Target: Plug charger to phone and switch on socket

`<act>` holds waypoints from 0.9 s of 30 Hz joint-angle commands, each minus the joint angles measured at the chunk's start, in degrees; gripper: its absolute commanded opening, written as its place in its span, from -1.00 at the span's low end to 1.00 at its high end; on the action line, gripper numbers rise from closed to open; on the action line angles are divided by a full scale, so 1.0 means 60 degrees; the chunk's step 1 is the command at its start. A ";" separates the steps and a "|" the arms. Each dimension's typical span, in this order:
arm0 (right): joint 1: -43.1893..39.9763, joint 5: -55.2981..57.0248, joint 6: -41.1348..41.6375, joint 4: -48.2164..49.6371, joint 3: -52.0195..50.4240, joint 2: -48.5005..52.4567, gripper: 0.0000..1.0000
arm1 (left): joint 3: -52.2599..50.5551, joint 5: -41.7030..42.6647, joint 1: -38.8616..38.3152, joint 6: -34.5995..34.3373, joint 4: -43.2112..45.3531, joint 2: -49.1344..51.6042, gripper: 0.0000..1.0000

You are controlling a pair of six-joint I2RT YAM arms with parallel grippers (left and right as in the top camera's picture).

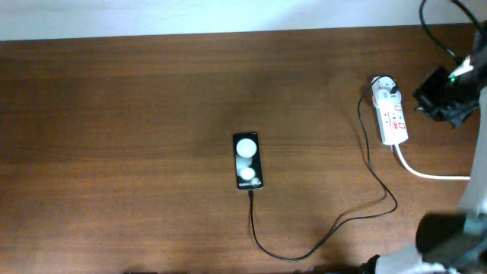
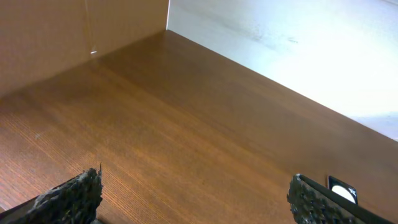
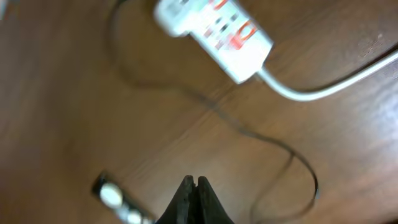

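Right gripper (image 3: 194, 182) hovering near socket (image 3: 214, 31), not touching, fingers pressed together, pinching nothing. Socket lying at right side of table (image 1: 114, 152), charger (image 1: 252, 217) plug end sitting in its far end. Strip prob light plastic, likely sliding on wood if shoved sideways. Switches small, prob stiff, so pressing straight down w/ closed tip, no grasp needed. Charger cable thin + limp, looping to phone (image 1: 247, 160) mid-table, tip apparently seated already. Left gripper (image 2: 196, 199) sitting spread wide, empty.
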 commanded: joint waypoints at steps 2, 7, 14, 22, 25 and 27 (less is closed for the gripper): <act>0.1581 0.0011 -0.0135 -0.0579 0.0033 -0.2018 -0.92 | 0.0033 -0.0138 0.0040 -0.0018 0.0007 0.0018 0.98; 0.3049 0.1286 -0.0226 -0.1311 0.0015 -0.4335 -0.92 | -0.0153 0.0962 0.0040 -0.0459 0.1803 0.0018 0.98; 0.3078 0.1384 -0.0299 -0.1632 -0.1574 -0.7089 -0.92 | -0.5322 0.1231 0.0040 -0.0452 0.7289 0.0018 0.98; 0.3078 0.1355 -0.0550 -0.1628 -0.2473 -0.8415 -0.92 | -1.0961 0.2160 0.0040 0.0874 1.3978 0.0025 0.98; 0.3078 0.1355 -0.0550 -0.1628 -0.2473 -0.8619 -0.92 | -1.1522 0.2127 0.0040 0.1202 1.4196 0.0025 0.98; 0.3078 0.1355 -0.0543 -0.1628 -0.2473 -0.8794 -0.92 | -1.1522 0.2124 0.0044 0.2200 1.4185 0.0025 0.98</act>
